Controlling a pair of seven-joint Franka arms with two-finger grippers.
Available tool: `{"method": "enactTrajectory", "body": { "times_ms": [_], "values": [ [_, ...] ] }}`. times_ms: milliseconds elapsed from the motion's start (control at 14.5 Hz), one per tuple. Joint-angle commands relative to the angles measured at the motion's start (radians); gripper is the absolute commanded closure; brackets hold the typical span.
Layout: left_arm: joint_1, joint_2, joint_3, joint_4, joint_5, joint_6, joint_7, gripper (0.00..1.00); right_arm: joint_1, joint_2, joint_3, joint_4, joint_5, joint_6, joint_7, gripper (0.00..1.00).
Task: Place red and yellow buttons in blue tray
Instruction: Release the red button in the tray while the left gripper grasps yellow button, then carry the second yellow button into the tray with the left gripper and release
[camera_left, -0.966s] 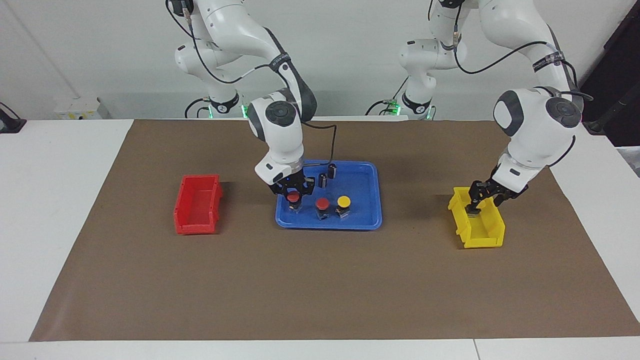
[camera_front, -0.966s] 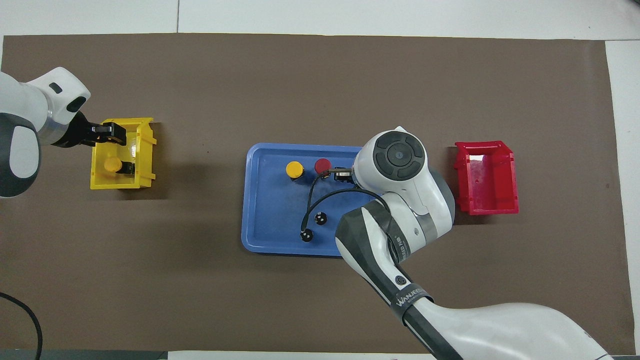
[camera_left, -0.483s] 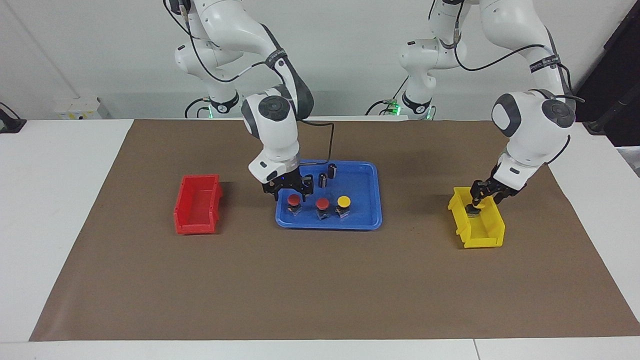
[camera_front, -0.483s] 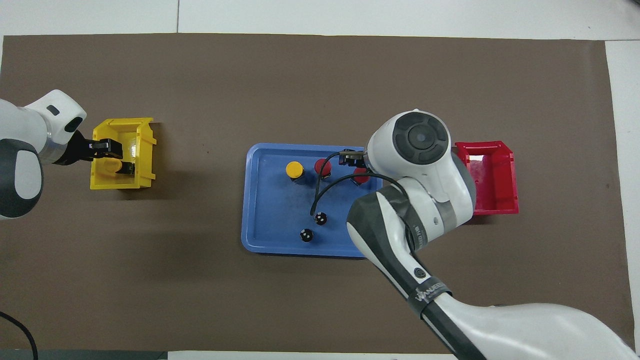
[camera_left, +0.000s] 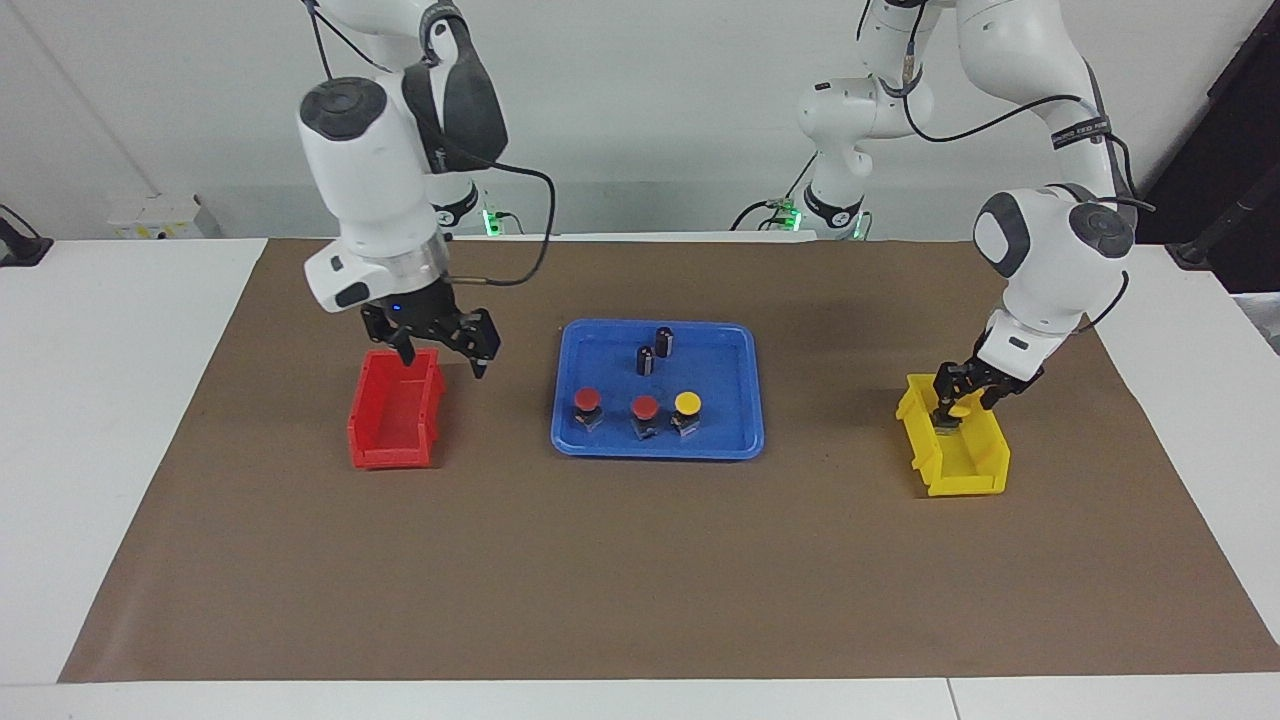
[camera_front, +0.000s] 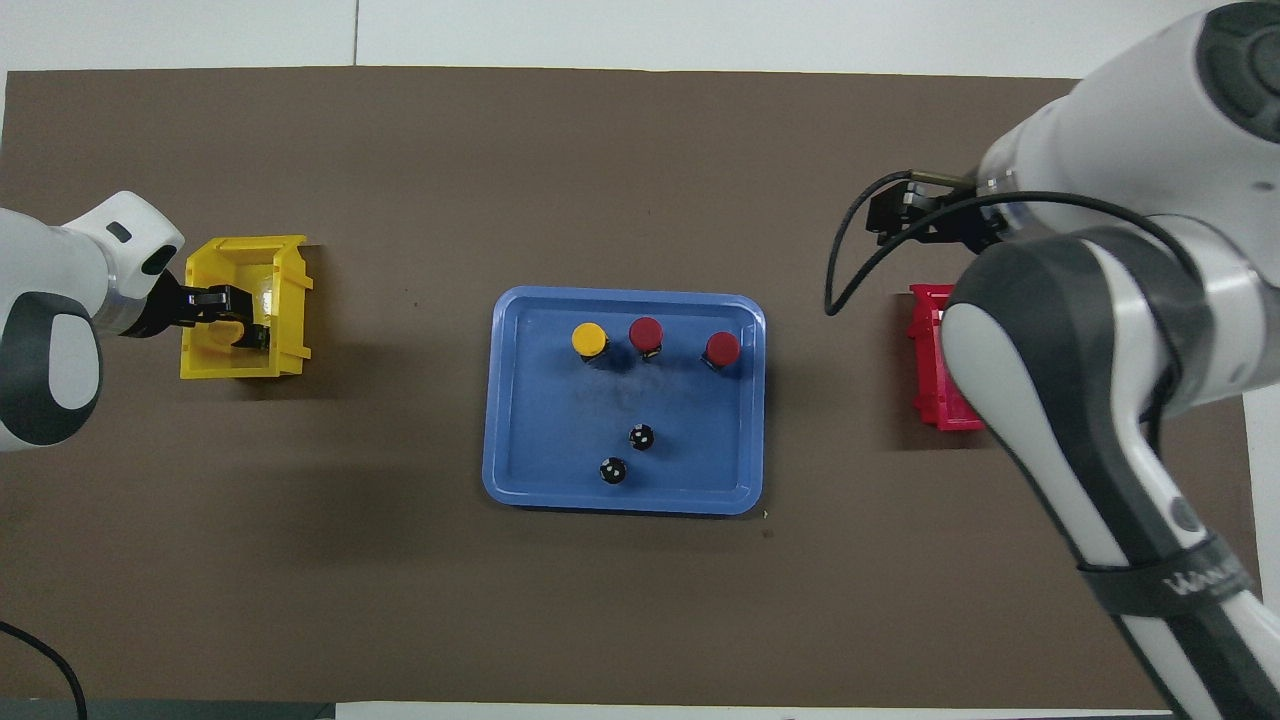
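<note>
The blue tray lies mid-table. Two red buttons and one yellow button stand in a row in it, along the side farther from the robots. They also show in the overhead view as red, red and yellow. My right gripper is open and empty, raised over the red bin's edge toward the tray. My left gripper is down in the yellow bin, part open at the second yellow button.
Two small dark cylinders stand in the tray nearer to the robots. The red bin sits toward the right arm's end. The yellow bin sits toward the left arm's end. Brown paper covers the table.
My right gripper let go of a red button in the tray, rose and swung over the red bin. My left gripper stayed part open at the yellow button in the yellow bin and sank slightly.
</note>
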Motion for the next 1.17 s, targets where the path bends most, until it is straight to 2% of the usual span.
{"method": "enactTrajectory", "body": {
  "times_ms": [0, 138, 207, 276, 345, 414, 552, 690, 828, 966, 1034, 1103],
  "values": [
    [0.008, -0.022, -0.006, -0.05, 0.017, 0.042, -0.002, 0.3, -0.089, -0.086, 0.011, -0.003, -0.008, -0.116, -0.12, 0.0],
    [0.009, -0.019, -0.006, -0.06, 0.017, 0.059, 0.0, 0.3, -0.148, -0.139, 0.009, 0.0, -0.011, -0.209, -0.224, 0.0],
    [0.008, -0.019, -0.006, -0.063, 0.017, 0.067, -0.005, 0.39, -0.168, -0.155, 0.009, 0.001, -0.016, -0.244, -0.264, 0.0],
    [0.008, -0.019, -0.006, -0.063, 0.017, 0.067, 0.001, 0.69, -0.188, -0.167, 0.003, 0.003, -0.031, -0.264, -0.312, 0.0],
    [0.009, -0.017, -0.006, -0.063, 0.017, 0.065, 0.007, 0.89, -0.208, -0.172, -0.005, 0.003, -0.04, -0.269, -0.366, 0.0],
    [0.009, -0.017, -0.006, -0.06, 0.017, 0.062, 0.007, 0.97, -0.223, -0.176, -0.002, -0.014, -0.042, -0.258, -0.393, 0.0],
    [0.008, -0.013, -0.006, -0.031, 0.017, 0.041, 0.006, 0.99, -0.251, -0.198, 0.006, -0.04, -0.045, -0.255, -0.409, 0.0],
    [-0.003, -0.002, -0.006, 0.06, 0.017, -0.041, 0.003, 0.99, -0.265, -0.202, 0.021, -0.051, -0.052, -0.237, -0.417, 0.0],
    [-0.023, 0.024, -0.009, 0.215, 0.016, -0.201, -0.005, 0.99, -0.257, -0.207, 0.02, -0.059, -0.057, -0.249, -0.418, 0.0],
    [-0.102, 0.077, -0.009, 0.406, 0.016, -0.362, -0.045, 0.99, -0.257, -0.207, 0.02, -0.057, -0.06, -0.263, -0.42, 0.0],
    [-0.162, 0.116, -0.008, 0.49, 0.016, -0.407, -0.107, 0.99, -0.257, -0.207, 0.02, -0.057, -0.06, -0.263, -0.42, 0.0],
    [-0.222, 0.127, -0.008, 0.515, 0.013, -0.399, -0.2, 0.99, -0.257, -0.207, 0.02, -0.054, -0.06, -0.263, -0.42, 0.0]
  ]
}}
